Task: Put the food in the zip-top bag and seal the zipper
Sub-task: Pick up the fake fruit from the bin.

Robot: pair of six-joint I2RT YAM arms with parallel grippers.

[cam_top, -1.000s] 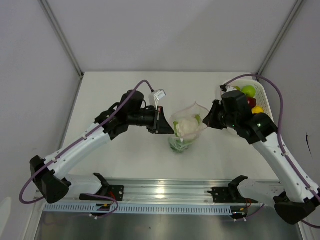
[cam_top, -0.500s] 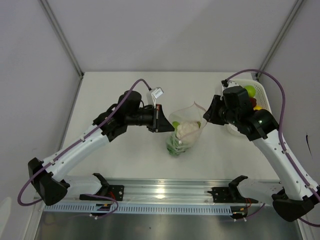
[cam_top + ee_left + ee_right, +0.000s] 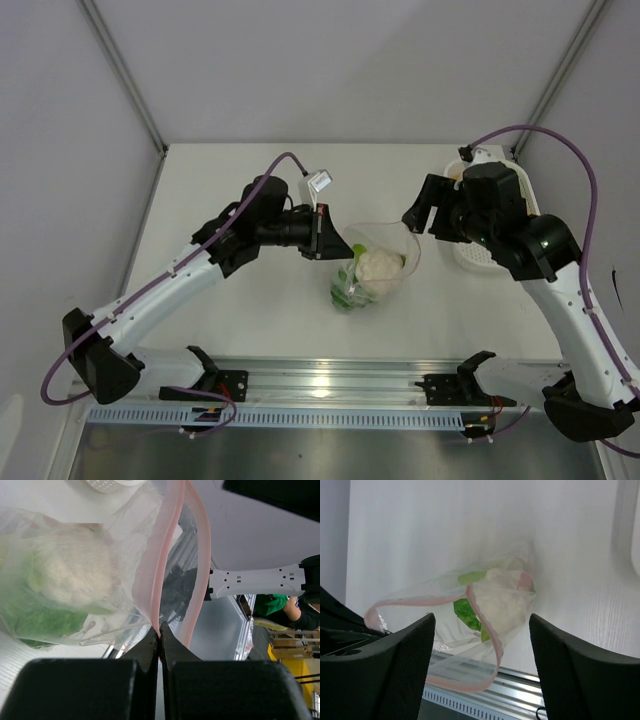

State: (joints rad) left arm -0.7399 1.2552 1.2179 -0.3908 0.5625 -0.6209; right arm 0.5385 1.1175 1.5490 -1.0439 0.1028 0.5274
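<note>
The clear zip-top bag (image 3: 378,262) hangs over the middle of the table with its mouth gaping, and the green-white cauliflower (image 3: 377,268) sits inside it. My left gripper (image 3: 326,240) is shut on the pink zipper strip (image 3: 167,550) at the bag's left corner, its jaws (image 3: 160,629) pinched together on the strip. My right gripper (image 3: 417,212) is open just right of the bag and touches nothing. In the right wrist view the bag (image 3: 485,607) and its zipper strip (image 3: 487,627) hang loose between and beyond the wide fingers (image 3: 481,617). The rest of the food is hidden.
A white mesh basket (image 3: 474,258) stands at the right edge of the table, mostly covered by my right arm. Its rim (image 3: 107,484) shows at the top of the left wrist view. The metal rail (image 3: 320,385) runs along the near edge.
My right gripper opened, let go of the bag's right edge and drew back up and to the right. The bag's mouth sagged and spread wider. The left gripper kept its hold.
</note>
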